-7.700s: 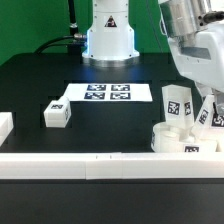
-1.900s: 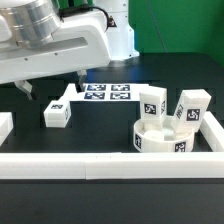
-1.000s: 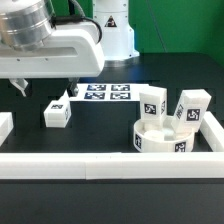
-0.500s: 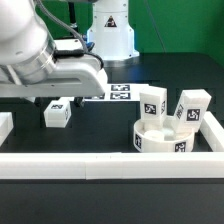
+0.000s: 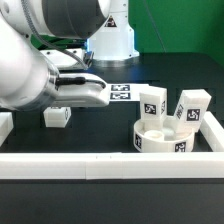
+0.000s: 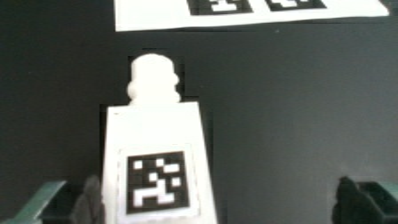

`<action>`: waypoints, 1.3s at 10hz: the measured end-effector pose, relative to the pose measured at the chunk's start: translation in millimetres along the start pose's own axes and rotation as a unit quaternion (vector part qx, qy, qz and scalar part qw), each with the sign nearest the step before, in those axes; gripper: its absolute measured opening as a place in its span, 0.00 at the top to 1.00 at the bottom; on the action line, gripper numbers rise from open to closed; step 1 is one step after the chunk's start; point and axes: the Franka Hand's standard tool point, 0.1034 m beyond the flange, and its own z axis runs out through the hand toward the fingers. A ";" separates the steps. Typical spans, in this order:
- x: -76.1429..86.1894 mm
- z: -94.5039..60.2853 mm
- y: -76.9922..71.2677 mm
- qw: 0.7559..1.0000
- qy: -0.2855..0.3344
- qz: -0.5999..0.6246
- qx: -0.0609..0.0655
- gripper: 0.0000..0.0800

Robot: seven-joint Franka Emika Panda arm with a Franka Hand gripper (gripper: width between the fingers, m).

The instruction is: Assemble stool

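Observation:
A loose white stool leg (image 6: 157, 150) lies on the black table with its tag facing up and its rounded peg (image 6: 153, 72) pointing toward the marker board (image 6: 249, 12). My gripper (image 6: 214, 205) is open over it, with one finger (image 6: 63, 200) close beside the leg and the other finger (image 6: 365, 197) well clear. In the exterior view the same leg (image 5: 57, 117) lies at the left under my arm (image 5: 50, 70), which hides the fingers. The round seat (image 5: 165, 138) sits at the right with two legs (image 5: 152, 102) (image 5: 192, 108) standing on it.
The marker board (image 5: 122, 93) lies at mid-table behind the arm. A long white rail (image 5: 110, 166) runs along the front edge, with a white block (image 5: 5, 126) at the exterior view's left. The robot base (image 5: 112, 40) stands at the back.
My arm has swung down and forward over the loose leg and now fills the exterior view's left. The gripper has opened wider. The loose leg has not moved, but the seat and the two standing legs have shifted left.

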 end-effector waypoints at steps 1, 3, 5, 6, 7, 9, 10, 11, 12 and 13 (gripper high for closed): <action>1.1 -1.1 -1.0 1.000 0.001 -0.001 -0.001 0.19; 0.6 1.1 -1.0 1.000 -0.004 0.000 -0.004 0.19; -0.3 2.9 1.5 1.000 -0.002 0.009 -0.002 0.19; -0.4 4.0 3.5 1.000 0.003 0.021 -0.002 0.19; -1.1 4.9 4.1 1.000 0.002 0.021 -0.002 0.19; -1.6 4.9 3.0 1.000 0.001 0.014 -0.003 0.19; -1.9 5.1 1.4 1.000 -0.001 0.006 -0.005 0.19; -2.8 5.4 0.2 1.000 -0.003 -0.006 -0.004 0.19; -3.2 5.3 0.8 1.000 -0.004 -0.010 -0.004 0.19; -3.2 5.4 0.2 1.000 -0.004 -0.010 -0.004 0.19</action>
